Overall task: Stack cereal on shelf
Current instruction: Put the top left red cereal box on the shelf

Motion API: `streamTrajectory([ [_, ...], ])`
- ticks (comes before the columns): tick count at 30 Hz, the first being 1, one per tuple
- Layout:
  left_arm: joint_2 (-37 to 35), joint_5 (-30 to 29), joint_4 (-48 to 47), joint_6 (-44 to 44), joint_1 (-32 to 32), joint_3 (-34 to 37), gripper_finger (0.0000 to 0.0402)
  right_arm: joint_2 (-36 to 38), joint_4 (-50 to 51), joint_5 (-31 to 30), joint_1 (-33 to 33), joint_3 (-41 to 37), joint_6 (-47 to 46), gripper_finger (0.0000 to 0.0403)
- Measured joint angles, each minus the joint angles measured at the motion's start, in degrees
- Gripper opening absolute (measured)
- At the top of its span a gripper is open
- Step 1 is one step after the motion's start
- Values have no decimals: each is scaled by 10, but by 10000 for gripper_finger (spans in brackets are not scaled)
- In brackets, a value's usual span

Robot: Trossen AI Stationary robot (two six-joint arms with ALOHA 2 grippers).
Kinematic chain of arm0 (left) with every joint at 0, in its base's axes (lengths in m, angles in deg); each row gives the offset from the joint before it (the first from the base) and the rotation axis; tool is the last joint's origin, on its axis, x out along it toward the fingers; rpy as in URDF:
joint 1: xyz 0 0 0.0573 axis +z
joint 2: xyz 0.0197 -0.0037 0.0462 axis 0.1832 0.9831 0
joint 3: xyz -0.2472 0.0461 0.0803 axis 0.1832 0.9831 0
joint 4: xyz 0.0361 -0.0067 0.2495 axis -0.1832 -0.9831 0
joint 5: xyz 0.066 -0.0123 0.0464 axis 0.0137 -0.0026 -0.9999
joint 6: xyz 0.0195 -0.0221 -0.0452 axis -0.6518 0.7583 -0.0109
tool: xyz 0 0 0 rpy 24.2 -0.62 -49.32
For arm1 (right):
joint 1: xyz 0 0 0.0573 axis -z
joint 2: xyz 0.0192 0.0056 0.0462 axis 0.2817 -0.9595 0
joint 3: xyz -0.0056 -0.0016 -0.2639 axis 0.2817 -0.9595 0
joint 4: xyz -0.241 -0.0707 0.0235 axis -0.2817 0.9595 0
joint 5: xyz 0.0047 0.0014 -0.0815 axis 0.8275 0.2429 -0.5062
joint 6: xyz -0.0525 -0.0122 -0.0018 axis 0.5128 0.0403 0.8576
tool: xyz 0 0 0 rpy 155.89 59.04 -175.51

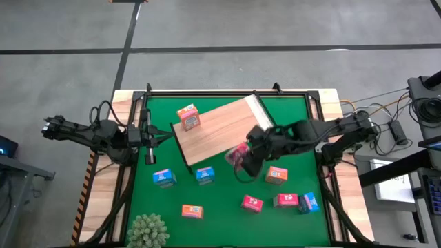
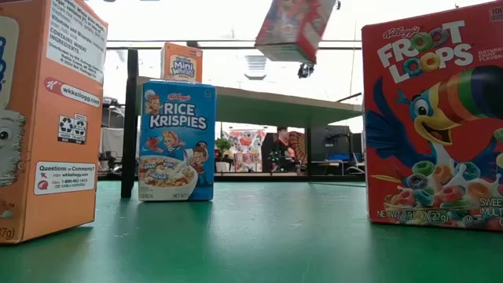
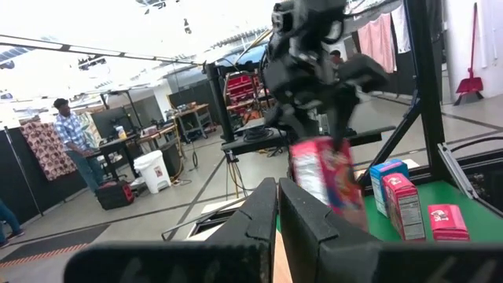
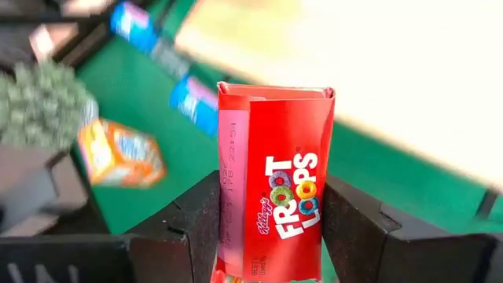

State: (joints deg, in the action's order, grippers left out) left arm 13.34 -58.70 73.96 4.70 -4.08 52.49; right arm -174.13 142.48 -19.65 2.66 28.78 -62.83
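From above, the right claw (image 1: 242,160) hangs over the near edge of the shelf (image 1: 219,129), its fingers closed on a red box (image 1: 238,157) held clear of the green mat (image 1: 220,207). One orange box (image 1: 187,117) stands on the shelf's far corner. On the mat lie two blue boxes (image 1: 164,178), more orange and red ones, and another blue one at the right. A plant (image 1: 147,231) sits at the near edge of the bench (image 1: 103,207). The left claw (image 1: 162,136) waits at the shelf's left side, fingers shut and empty.

At bench level, the red box (image 2: 295,27) floats tilted near the top, above a Rice Krispies box (image 2: 177,141) and beside a Froot Loops box (image 2: 432,126).

The left wrist view shows its own fingers (image 3: 302,224) pressed together, the right arm beyond holding the red box (image 3: 328,177), and a person (image 3: 71,134) in the room.

The right wrist view shows the red box (image 4: 275,204) clamped upright between both fingers (image 4: 354,228).
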Motion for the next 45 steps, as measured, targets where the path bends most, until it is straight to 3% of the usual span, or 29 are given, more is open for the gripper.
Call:
streamTrajectory([
  [6,2,0,0,1,0,0,0,13,-41,8,64,0,124,178],
  [9,2,0,0,2,0,0,0,13,-62,45,110,0,188,178],
  [21,3,0,-1,1,0,0,0,-34,-51,108,246,54,397,178],
  [37,3,0,-1,0,0,-1,0,-212,86,106,261,276,544,178],
  [45,3,0,-2,0,0,-1,0,-249,99,106,263,311,555,178],
])
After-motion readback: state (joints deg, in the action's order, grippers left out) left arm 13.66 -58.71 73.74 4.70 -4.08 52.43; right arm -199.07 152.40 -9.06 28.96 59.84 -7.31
